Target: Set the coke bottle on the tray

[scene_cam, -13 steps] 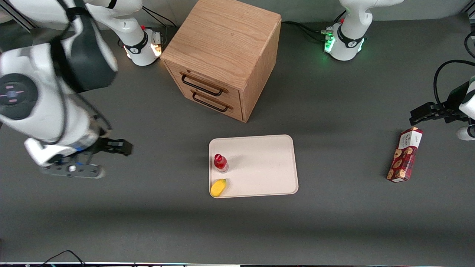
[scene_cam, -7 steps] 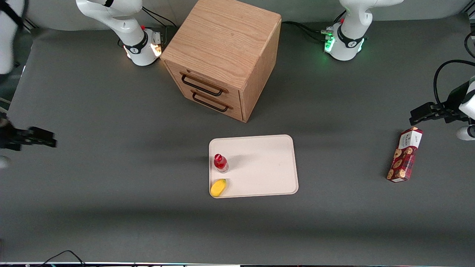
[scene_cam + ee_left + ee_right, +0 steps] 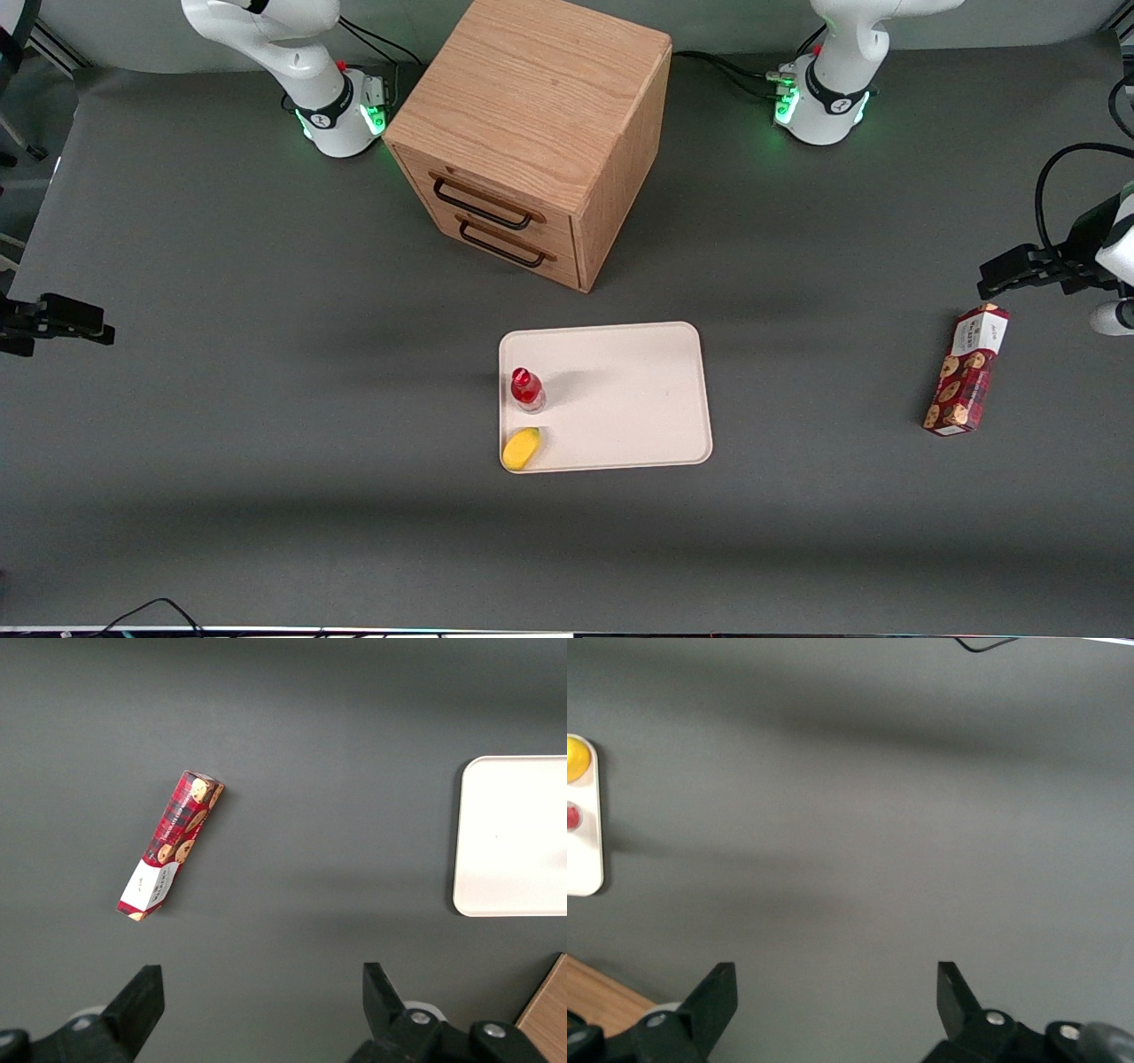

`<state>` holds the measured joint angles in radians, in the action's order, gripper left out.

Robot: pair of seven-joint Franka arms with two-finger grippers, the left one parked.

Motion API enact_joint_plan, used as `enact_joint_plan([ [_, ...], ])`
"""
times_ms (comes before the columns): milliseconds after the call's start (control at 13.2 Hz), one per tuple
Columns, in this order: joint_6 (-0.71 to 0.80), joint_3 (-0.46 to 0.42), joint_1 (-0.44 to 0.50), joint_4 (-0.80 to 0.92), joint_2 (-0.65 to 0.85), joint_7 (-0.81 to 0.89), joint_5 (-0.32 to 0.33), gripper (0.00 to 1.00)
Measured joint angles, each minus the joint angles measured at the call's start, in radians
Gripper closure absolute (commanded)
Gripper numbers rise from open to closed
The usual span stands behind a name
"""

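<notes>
The coke bottle point(image 3: 526, 390) stands upright on the cream-white tray point(image 3: 629, 399), near the tray's edge toward the working arm's end. Its red cap point(image 3: 571, 818) also shows in the right wrist view, on the tray's rim point(image 3: 591, 877). My right gripper point(image 3: 80, 323) is at the working arm's end of the table, far from the tray, raised above bare table. It is open and empty, with its fingers point(image 3: 718, 992) wide apart over the grey surface.
A yellow piece of fruit point(image 3: 521, 447) lies on the tray, nearer the front camera than the bottle. The wooden drawer cabinet point(image 3: 532, 133) stands farther back. A red cookie box point(image 3: 966, 370) lies toward the parked arm's end.
My right arm has drawn away from the tray toward the working arm's end of the table, almost out of the front view. The bottle has stayed on the tray.
</notes>
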<state>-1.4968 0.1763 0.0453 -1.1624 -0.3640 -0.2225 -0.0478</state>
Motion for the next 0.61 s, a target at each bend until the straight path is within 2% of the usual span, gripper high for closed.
enact_joint_plan([
  [303, -0.125, 0.007, 0.0, -0.113, 0.015, 0.002, -0.004, 0.0],
  [605, -0.235, 0.008, 0.0, -0.324, 0.159, 0.005, -0.006, 0.0],
])
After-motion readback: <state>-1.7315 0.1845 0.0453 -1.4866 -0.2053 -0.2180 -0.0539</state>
